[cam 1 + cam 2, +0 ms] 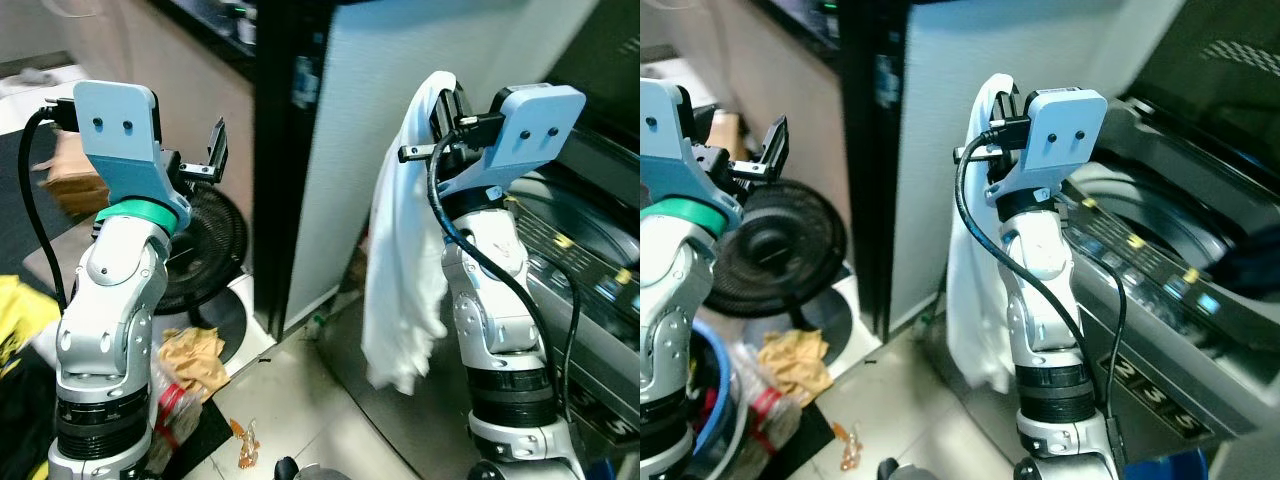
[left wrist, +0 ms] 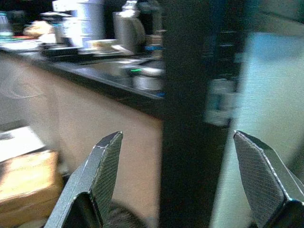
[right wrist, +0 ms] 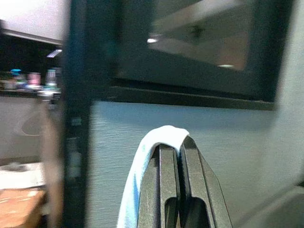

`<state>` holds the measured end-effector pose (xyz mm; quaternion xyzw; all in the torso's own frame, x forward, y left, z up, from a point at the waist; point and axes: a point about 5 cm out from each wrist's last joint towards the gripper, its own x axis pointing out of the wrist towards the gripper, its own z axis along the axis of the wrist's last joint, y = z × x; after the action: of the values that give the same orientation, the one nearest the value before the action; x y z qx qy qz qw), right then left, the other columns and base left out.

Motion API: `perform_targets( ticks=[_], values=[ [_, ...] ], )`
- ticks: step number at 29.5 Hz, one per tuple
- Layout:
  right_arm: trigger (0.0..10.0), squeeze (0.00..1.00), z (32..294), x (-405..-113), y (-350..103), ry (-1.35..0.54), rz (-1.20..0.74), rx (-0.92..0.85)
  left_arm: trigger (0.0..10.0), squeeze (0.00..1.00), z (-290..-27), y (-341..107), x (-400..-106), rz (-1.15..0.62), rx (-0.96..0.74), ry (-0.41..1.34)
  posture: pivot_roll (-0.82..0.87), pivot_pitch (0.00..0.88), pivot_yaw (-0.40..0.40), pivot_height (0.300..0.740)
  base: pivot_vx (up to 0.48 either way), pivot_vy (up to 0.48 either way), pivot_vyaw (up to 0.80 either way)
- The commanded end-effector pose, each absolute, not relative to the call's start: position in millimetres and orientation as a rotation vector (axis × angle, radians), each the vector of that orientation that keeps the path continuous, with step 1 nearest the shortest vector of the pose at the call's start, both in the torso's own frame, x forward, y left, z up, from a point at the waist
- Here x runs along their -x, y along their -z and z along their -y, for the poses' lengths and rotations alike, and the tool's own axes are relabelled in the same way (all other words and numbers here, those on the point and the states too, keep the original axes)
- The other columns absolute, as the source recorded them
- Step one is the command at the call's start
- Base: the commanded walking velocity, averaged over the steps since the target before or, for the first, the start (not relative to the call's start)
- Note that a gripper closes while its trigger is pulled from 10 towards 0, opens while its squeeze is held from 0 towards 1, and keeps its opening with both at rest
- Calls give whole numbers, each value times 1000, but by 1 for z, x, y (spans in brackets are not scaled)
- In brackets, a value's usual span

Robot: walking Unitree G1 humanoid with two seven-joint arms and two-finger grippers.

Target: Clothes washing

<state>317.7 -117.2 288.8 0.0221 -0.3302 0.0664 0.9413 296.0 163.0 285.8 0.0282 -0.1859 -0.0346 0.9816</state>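
Note:
A white garment (image 1: 400,270) hangs from my raised right gripper (image 1: 436,112), draped over the fingertips and trailing down beside the arm. In the right wrist view the two fingers (image 3: 164,190) are pressed together with the white cloth (image 3: 142,166) pinched over their tips. The top-loading washing machine (image 1: 1160,250) stands at my right with its lid up and its drum (image 1: 1120,215) open. My left gripper (image 1: 200,160) is held up at my left, open, with nothing between its fingers (image 2: 102,175).
A black floor fan (image 1: 205,245) stands at the left before a dark pillar (image 1: 280,150). Crumpled tan paper (image 1: 190,355) and small litter lie on the tiled floor. Yellow cloth (image 1: 20,305) lies at the far left. A kitchen counter (image 2: 95,66) runs behind.

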Motion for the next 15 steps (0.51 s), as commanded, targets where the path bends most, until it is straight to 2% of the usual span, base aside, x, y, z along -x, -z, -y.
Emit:
perform_targets(
  ticks=[1, 15],
  values=[
    [10000, 0, 119, -317, -294, -131, 692, -63, 10000, 0, -160, -287, -294, 377, -62, 81, 91, 31, -49, 740, 0, 0, -800],
    [10000, 0, 116, -319, -297, -139, 698, -97, 10000, 0, -162, -288, -295, 363, -74, 72, 99, 31, -49, 740, 0, 0, -800]
  ],
)
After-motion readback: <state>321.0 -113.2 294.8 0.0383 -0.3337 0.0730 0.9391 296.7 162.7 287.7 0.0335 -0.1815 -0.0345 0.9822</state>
